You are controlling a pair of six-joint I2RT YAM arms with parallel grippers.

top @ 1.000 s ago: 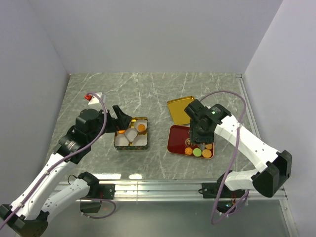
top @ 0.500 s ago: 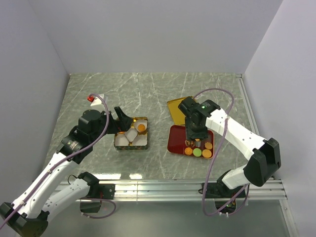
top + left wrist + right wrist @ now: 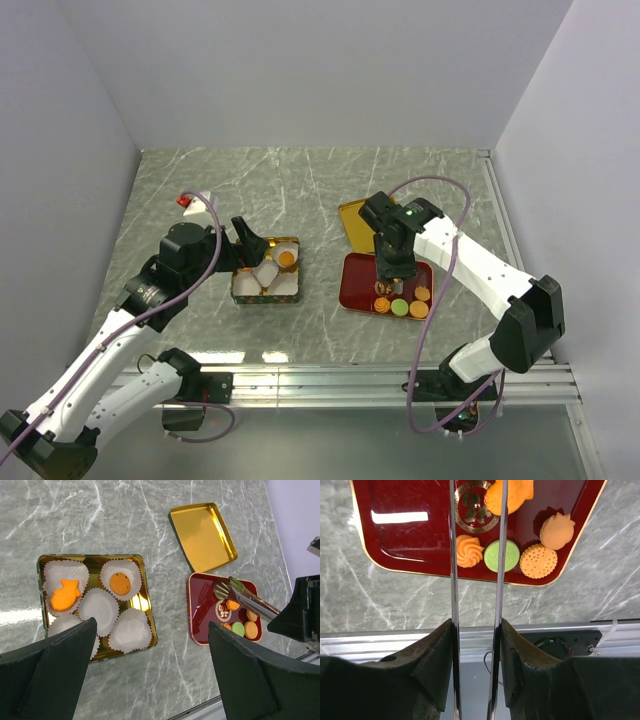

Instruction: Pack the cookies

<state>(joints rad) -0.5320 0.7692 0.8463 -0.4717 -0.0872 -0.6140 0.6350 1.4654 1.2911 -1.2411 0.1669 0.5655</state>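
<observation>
The cookies lie in two places. An orange fish (image 3: 65, 594) and a round brown one (image 3: 120, 583) rest in white paper cups in the gold tin (image 3: 266, 303). Several more, orange, green (image 3: 502, 556) and brown (image 3: 538, 560), sit at the near end of the red tray (image 3: 355, 285). My right gripper (image 3: 476, 630) is shut on metal tongs (image 3: 452, 555), whose blades reach over the tray beside an orange fish cookie (image 3: 510, 495); their tips run out of the wrist view. My left gripper (image 3: 152, 670) hangs open above the tin's far left corner.
A gold lid (image 3: 358, 222) lies upside down just behind the red tray. A small white and red object (image 3: 190, 197) sits at the far left. White walls close in the marbled table, and a metal rail (image 3: 330, 375) runs along its near edge.
My right arm has shifted a little left and back over the red tray with the tongs. The left arm has hardly moved.
</observation>
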